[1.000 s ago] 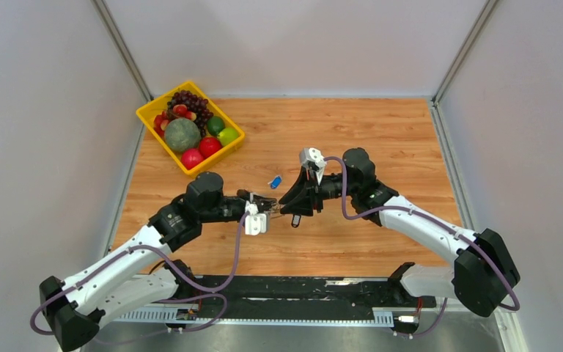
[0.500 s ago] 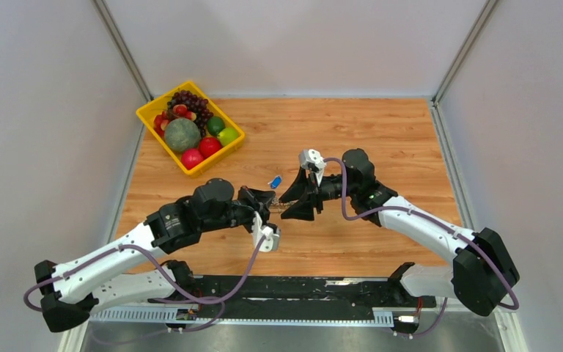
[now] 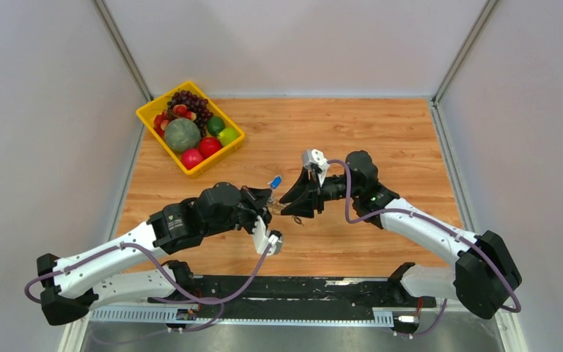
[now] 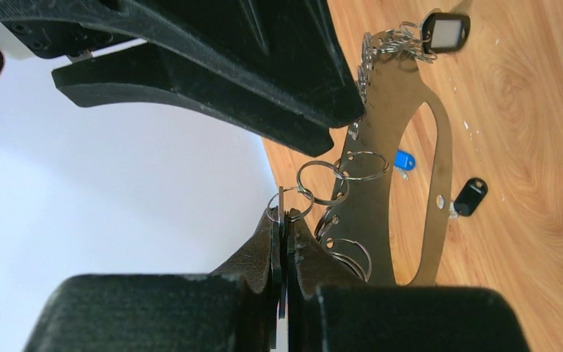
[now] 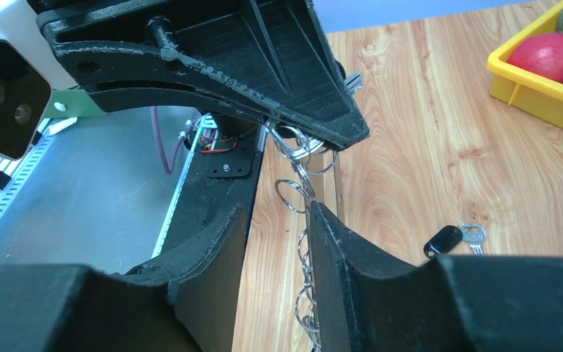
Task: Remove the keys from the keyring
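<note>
My left gripper is shut on a thin flat key whose head carries a small ring. From it a chain of rings runs to the keyring, a flat greyish metal loop hanging above the table, with a black labelled tag at its far end. My right gripper is open around the ring chain, which lies against its right finger. In the top view, the left gripper and the right gripper meet at mid-table. No other keys on the ring show clearly.
A blue tag and a black-tagged key lie loose on the wooden table. A yellow basket of fruit stands at the back left. Grey walls close in the table's sides and back.
The left arm has risen slightly and rolled its wrist, bringing its gripper about level with the right one. The right gripper's jaws widened, then narrowed somewhat, staying over the chain.
</note>
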`<state>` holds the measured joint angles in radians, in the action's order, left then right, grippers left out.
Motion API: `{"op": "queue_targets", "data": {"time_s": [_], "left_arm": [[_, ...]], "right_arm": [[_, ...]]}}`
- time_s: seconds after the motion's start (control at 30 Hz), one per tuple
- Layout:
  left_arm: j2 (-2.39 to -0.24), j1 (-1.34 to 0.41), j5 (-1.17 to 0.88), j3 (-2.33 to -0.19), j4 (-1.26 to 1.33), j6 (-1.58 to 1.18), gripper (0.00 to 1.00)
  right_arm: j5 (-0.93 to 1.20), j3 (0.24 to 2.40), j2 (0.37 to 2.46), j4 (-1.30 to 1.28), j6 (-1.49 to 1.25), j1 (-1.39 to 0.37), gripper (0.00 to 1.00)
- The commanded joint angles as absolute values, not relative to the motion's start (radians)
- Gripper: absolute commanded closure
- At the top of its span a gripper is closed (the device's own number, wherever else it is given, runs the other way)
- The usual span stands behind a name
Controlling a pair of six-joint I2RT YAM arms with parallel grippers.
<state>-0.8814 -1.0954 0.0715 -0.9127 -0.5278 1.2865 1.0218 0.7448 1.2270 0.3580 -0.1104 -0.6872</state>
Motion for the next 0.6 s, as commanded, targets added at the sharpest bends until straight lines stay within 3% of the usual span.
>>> {"op": "queue_targets", "data": {"time_s": [0.0, 0.37, 0.57], "left_arm": [[-0.866, -1.104, -0.014, -0.971, -0.485, 1.263, 1.0], [-0.867, -1.103, -0.099, -0.973, -0.471, 1.228, 1.0], [-0.857, -1.103, -0.097, -0.97, -0.457, 1.227, 1.0]], "right_arm": [[1.04, 0.745, 1.192, 0.437, -0.128, -0.695, 0.59], [1.031, 0.753, 1.156, 0.441, -0.132, -0.695, 0.74], [1.053, 0.76, 1.179, 0.429, -0.133, -0.696, 0.73]]}}
